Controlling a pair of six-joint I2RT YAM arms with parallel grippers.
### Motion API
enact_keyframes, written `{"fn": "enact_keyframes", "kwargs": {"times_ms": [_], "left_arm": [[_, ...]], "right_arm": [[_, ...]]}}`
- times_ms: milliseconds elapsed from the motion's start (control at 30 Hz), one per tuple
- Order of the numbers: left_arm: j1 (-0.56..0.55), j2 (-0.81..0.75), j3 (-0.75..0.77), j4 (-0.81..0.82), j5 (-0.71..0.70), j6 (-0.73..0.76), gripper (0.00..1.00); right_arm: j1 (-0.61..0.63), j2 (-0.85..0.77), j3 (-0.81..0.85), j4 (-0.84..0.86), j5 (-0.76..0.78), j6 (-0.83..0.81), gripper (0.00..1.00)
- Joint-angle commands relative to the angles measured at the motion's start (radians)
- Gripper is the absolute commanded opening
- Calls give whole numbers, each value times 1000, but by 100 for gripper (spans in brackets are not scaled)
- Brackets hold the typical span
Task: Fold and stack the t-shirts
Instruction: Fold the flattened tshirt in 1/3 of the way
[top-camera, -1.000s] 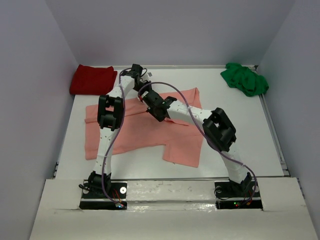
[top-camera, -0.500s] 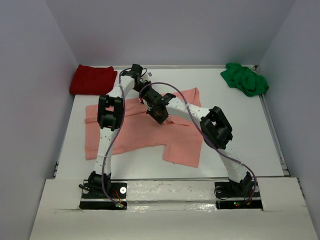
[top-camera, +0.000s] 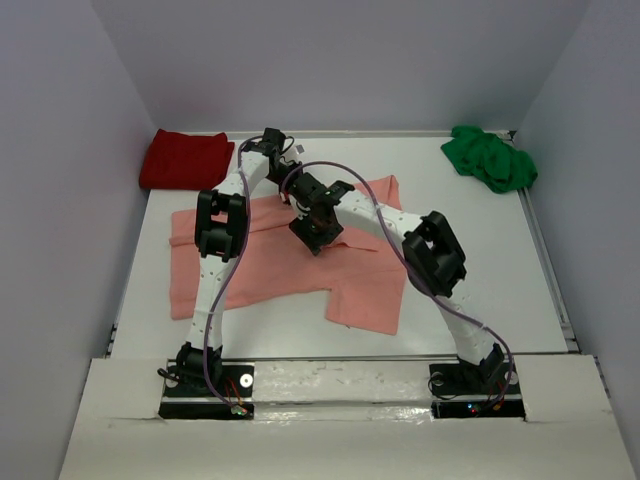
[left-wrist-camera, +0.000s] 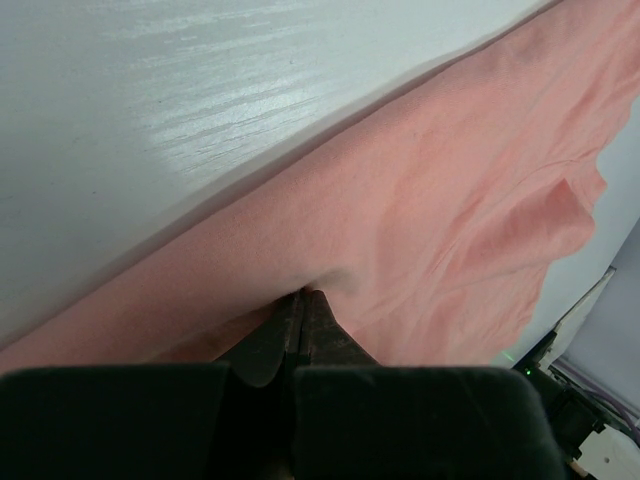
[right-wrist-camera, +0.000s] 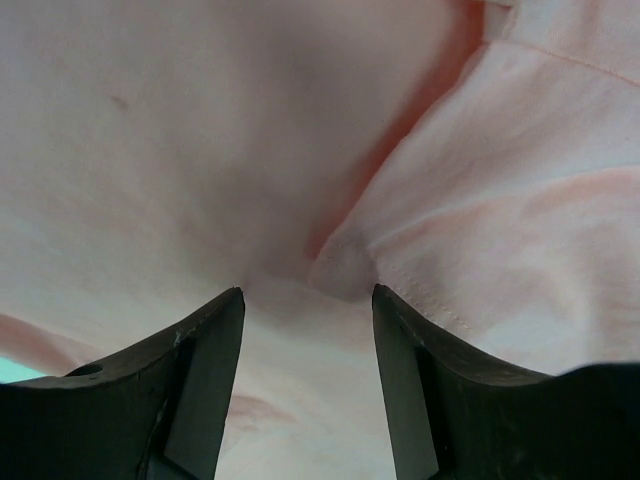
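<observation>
The salmon-pink t-shirt (top-camera: 260, 270) lies spread across the middle of the white table (top-camera: 480, 260). My left gripper (top-camera: 285, 175) reaches to the shirt's far edge. In the left wrist view its jaws (left-wrist-camera: 302, 293) are shut, pinching a fold of the pink cloth (left-wrist-camera: 450, 200) next to the bare table (left-wrist-camera: 200, 100). My right gripper (top-camera: 308, 238) hangs over the shirt's upper middle. In the right wrist view it (right-wrist-camera: 308, 295) stands open just above a small raised pucker of pink cloth (right-wrist-camera: 200, 150). A dark red t-shirt (top-camera: 187, 158) lies folded at the back left. A bright green t-shirt (top-camera: 490, 158) lies crumpled at the back right.
Grey walls close in the table on the left, back and right. Both arm bases sit on the white ledge at the near edge. The two arms cross closely over the shirt's far edge.
The right gripper's jaws have opened and its wrist has shifted slightly toward the left over the shirt. The left arm has stayed put, still shut on the cloth.
</observation>
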Motion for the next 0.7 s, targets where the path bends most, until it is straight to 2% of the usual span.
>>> {"fn": "enact_keyframes", "kwargs": {"times_ms": [0,100,267,333,367,400,433,667], "left_arm": [[22,64,-15,-43,-149,55,4],[22,63,-16,-45,-151,55,4],[22,63,-16,-41,-148,54,4],[22,61,-16,-43,-148,54,4],[22,61,-15,-41,-148,54,4],[22,61,-16,-41,-146,55,4],[22,60,-16,-43,-144,55,4],[23,58,-19,-43,-146,57,4]], "right_arm": [[-68,-47,76,-16,-105,86,60],[-152,-80,102,-13,-191,134,60],[-250,-91,135,-24,-195,211,58],[-275,-79,137,-33,-183,237,45],[-289,-65,134,-35,-173,246,34],[-300,-58,132,-36,-169,255,5],[-300,-48,132,-36,-170,267,0],[-320,5,140,2,-205,297,0]]}}
